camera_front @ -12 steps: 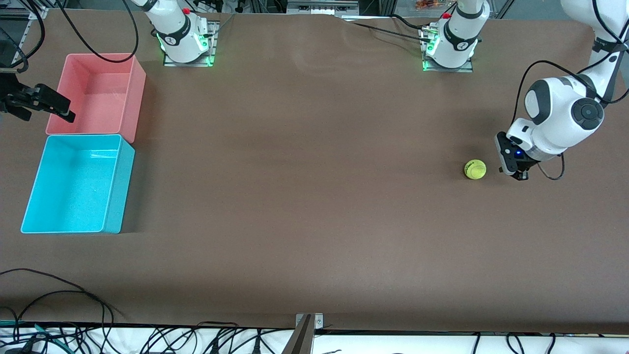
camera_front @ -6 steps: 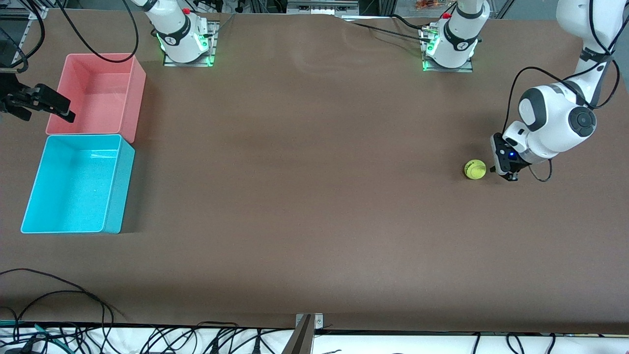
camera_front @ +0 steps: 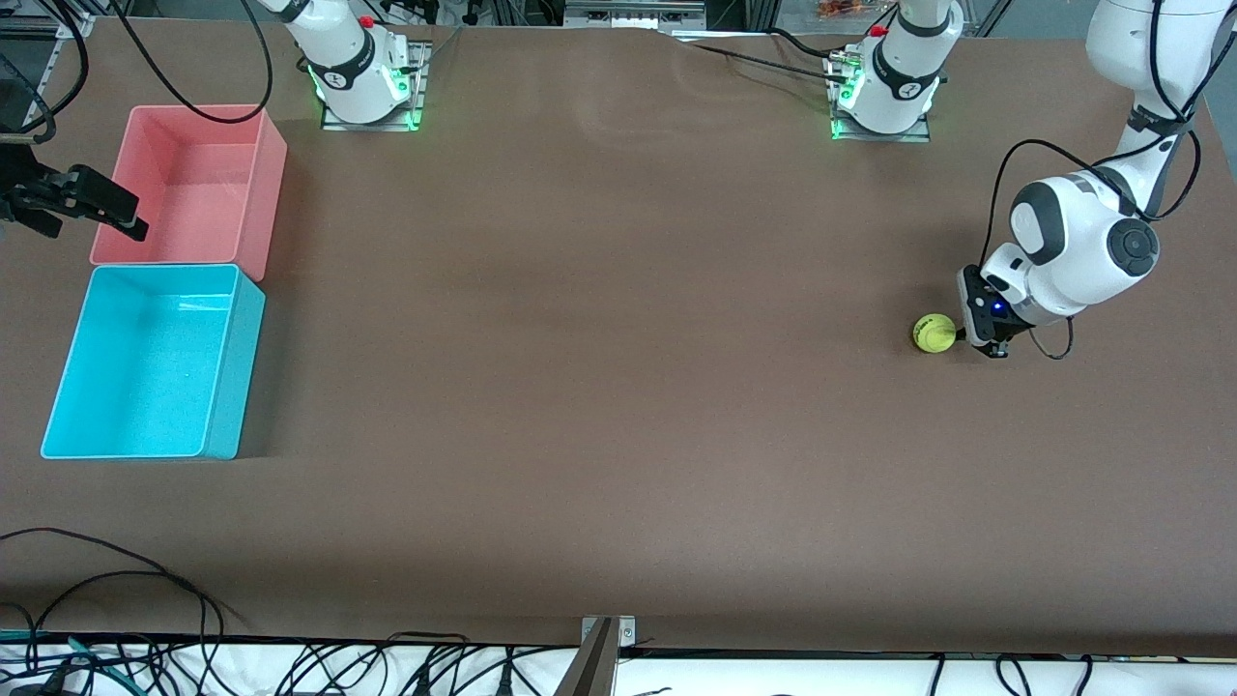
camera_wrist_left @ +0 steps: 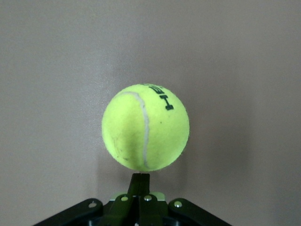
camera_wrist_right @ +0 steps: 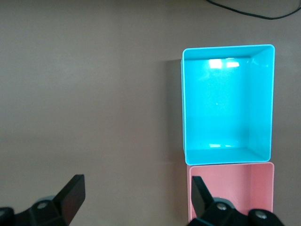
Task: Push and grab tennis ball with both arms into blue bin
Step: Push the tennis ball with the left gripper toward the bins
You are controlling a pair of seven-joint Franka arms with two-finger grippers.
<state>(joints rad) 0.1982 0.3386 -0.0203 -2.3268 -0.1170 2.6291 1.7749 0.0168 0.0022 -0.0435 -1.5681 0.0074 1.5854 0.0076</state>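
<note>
Our left black claw (camera_front: 972, 335) has slid up to touch the fuzzy yellow-green tennis ball (camera_front: 934, 333), fingers pressed together, our right black claw (camera_wrist_right: 136, 195) waits spread wide by the cyan-blue plastic bin (camera_front: 58, 391).

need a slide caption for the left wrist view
Left gripper, fingers shut, set against the tennis ball on the brown table, ready to push.

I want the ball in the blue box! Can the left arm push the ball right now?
Probably yes. The left gripper, fingers shut, sits right beside the tennis ball on the table, on the side away from the blue bin. Nothing stands between them.
</note>
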